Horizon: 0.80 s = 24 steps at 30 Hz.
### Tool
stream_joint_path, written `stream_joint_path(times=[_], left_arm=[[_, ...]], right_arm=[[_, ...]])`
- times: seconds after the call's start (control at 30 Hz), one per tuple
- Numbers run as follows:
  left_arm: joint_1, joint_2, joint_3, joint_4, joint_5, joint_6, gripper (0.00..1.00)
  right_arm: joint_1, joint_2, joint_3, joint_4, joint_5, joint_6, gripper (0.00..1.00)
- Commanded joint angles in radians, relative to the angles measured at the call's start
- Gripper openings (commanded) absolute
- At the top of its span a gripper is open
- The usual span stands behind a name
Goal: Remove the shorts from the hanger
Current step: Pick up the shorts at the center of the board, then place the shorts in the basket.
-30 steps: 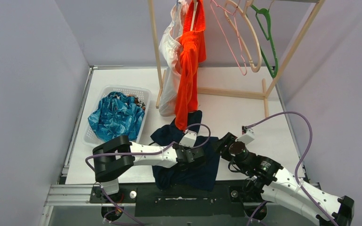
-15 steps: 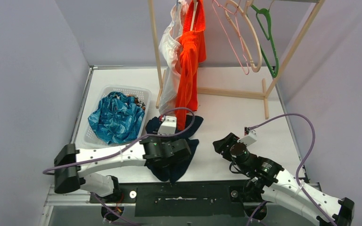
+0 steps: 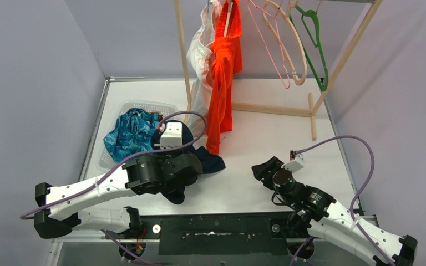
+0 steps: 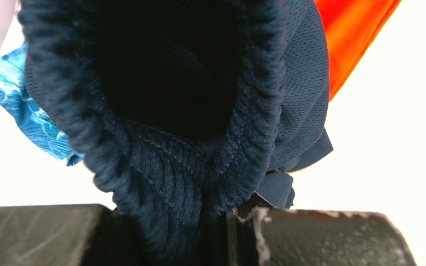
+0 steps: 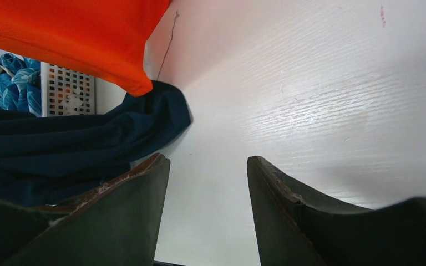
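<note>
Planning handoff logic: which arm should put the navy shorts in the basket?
Left. The left gripper is shut on the navy shorts beside the basket; the right gripper is open, empty, farther away.

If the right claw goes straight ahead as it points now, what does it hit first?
Likely bare table; the line of the right claw passes just beside the navy shorts and orange shorts. Depth unclear.

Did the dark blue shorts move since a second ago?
Yes. The navy shorts have gone left, from in front of the arms towards the white basket, which stayed put. The left gripper has them pinched in its jaws.
</note>
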<state>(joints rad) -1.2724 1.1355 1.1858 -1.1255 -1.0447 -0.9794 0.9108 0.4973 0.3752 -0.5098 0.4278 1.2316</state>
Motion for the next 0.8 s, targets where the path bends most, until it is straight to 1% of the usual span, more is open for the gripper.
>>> stream_joint_path(times=[0.0, 0.1, 0.23, 0.33, 0.43, 0.5, 0.6, 0.67, 0.77], left_arm=[[0.038, -0.041, 0.108, -0.004, -0.101, 0.070, 0.00], [0.126, -0.051, 0.139, 0.059, -0.079, 0.191, 0.00], [0.287, -0.066, 0.204, 0.144, -0.030, 0.360, 0.00], [0.405, -0.075, 0.277, 0.192, -0.005, 0.472, 0.00], [0.498, -0.067, 0.371, 0.228, -0.002, 0.581, 0.00], [0.529, -0.057, 0.436, 0.263, -0.044, 0.650, 0.00], [0.546, -0.031, 0.503, 0.302, -0.131, 0.732, 0.00], [0.552, -0.018, 0.514, 0.332, -0.191, 0.792, 0.00], [0.563, -0.023, 0.490, 0.374, -0.254, 0.833, 0.00]], right_arm=[[0.002, -0.011, -0.003, 0.034, 0.048, 0.010, 0.55], [0.001, -0.011, -0.004, 0.031, 0.045, 0.015, 0.55], [0.002, -0.011, -0.003, 0.023, 0.042, 0.019, 0.55], [0.002, -0.016, -0.002, 0.017, 0.042, 0.019, 0.55], [0.001, -0.019, -0.006, 0.024, 0.045, 0.020, 0.55], [0.002, -0.016, -0.007, 0.039, 0.041, 0.009, 0.55], [0.002, -0.004, -0.002, 0.057, 0.032, -0.013, 0.55], [0.002, 0.007, 0.003, 0.058, 0.031, -0.017, 0.56], [0.002, 0.023, 0.010, 0.067, 0.026, -0.024, 0.56]])
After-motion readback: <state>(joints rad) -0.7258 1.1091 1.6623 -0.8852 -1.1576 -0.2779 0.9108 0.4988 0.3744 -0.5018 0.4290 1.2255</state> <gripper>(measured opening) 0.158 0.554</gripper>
